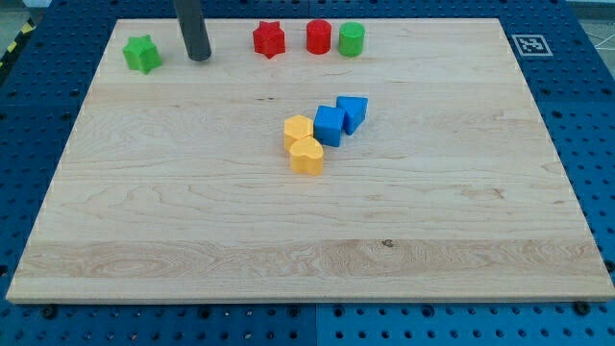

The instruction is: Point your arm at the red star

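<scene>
The red star (269, 39) sits near the board's top edge, left of centre. My tip (199, 57) is on the board to the star's left, apart from it by a clear gap, and to the right of the green star (142, 54). The dark rod rises out of the view's top.
A red cylinder (319, 37) and a green cylinder (351, 39) stand right of the red star. Two yellow blocks (302, 142) and two blue blocks (339, 119) cluster at mid-board. The wooden board (461, 211) lies on a blue pegboard table.
</scene>
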